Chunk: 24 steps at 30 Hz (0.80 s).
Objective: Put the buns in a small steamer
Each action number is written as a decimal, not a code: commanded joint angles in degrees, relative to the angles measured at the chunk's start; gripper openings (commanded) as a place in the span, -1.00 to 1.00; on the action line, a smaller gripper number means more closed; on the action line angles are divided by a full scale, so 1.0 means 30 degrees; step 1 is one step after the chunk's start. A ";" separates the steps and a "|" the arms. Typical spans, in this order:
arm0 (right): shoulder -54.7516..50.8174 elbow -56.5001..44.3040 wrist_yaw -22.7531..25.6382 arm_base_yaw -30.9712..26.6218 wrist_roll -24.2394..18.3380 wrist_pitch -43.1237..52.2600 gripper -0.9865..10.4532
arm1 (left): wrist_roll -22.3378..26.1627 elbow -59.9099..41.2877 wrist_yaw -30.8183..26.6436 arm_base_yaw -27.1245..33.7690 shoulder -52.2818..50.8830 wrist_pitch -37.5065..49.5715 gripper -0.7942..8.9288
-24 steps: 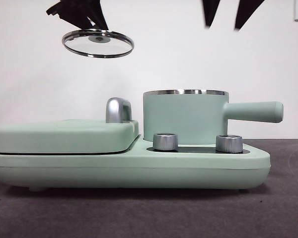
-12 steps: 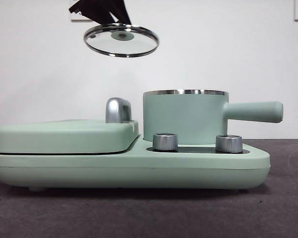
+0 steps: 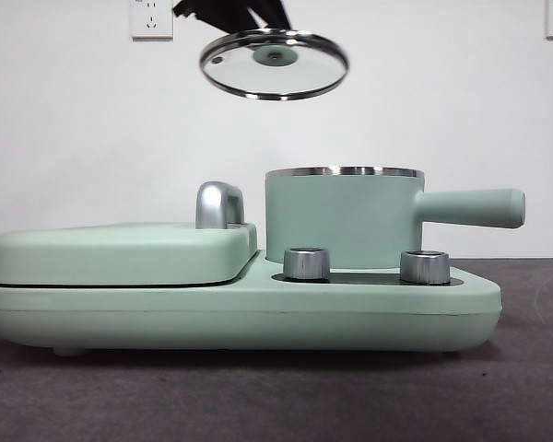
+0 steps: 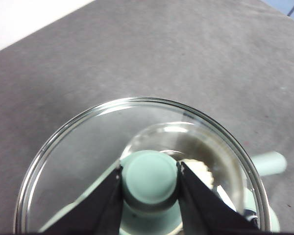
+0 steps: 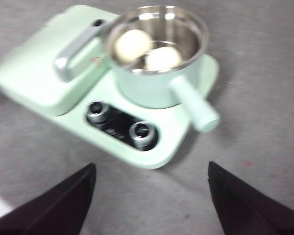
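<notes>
Two buns (image 5: 147,51) are seen lying inside the small steamer (image 3: 343,219) on the cooker base (image 3: 240,313). Its glass lid (image 3: 275,64) is held aloft by the knob in the closed left claw (image 4: 149,178); covering appears next, requiring centring over the rim. The right claw (image 5: 152,196) is spread wide, empty.

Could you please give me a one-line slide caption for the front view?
Left claw holds the glass lid by its knob, tilted, above the open small steamer.

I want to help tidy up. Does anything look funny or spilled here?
Nothing spilled. Only the glass lid is off: the left gripper holds it tilted in the air above the small steamer, where both buns sit.
</notes>
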 commanded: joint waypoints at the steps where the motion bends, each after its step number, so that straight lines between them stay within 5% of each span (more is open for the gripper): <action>1: -0.1290 -0.0415 -0.0911 0.0109 0.0182 0.0131 -0.20 | 0.0189 0.0699 0.0131 -0.0583 0.0335 0.0117 -0.81; 24: -0.3614 -0.0568 -0.1311 0.0109 0.0576 -0.0226 -0.19 | 0.0685 0.0597 0.0131 -0.2339 0.3541 0.1268 -0.81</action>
